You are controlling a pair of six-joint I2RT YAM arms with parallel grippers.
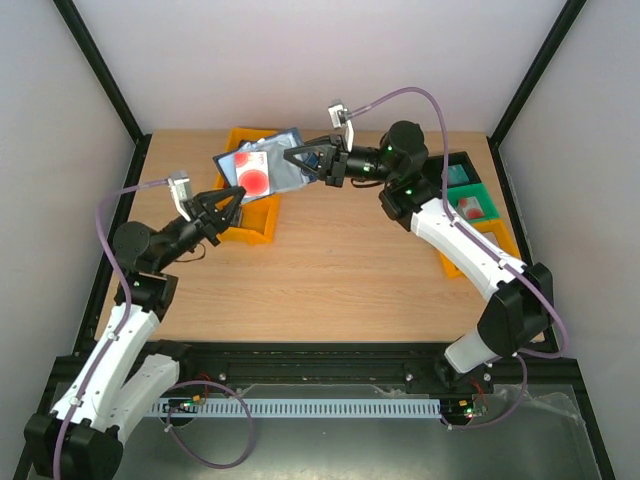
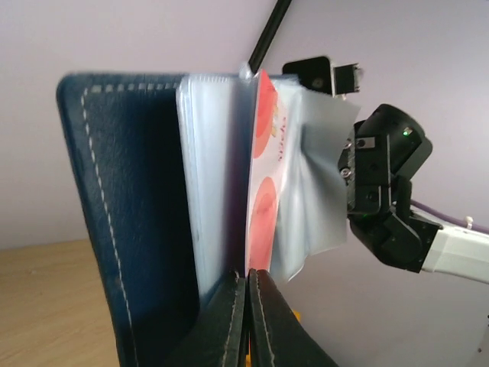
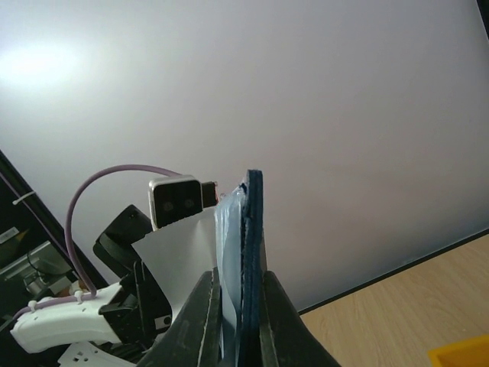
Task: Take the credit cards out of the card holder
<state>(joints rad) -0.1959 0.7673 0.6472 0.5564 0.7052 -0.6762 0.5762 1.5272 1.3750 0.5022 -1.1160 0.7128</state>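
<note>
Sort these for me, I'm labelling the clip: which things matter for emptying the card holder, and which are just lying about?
In the job: card holder; red card in its sleeve; left gripper; right gripper.
Lying about: yellow bin; green bin.

The open card holder [image 1: 280, 162] hangs above the table [image 1: 330, 260] near its far edge, over the yellow bin [image 1: 252, 224]. The left gripper [image 1: 237, 194] pinches its red credit card [image 1: 256, 179]; the right gripper [image 1: 298, 160] clamps the opposite side.
</note>
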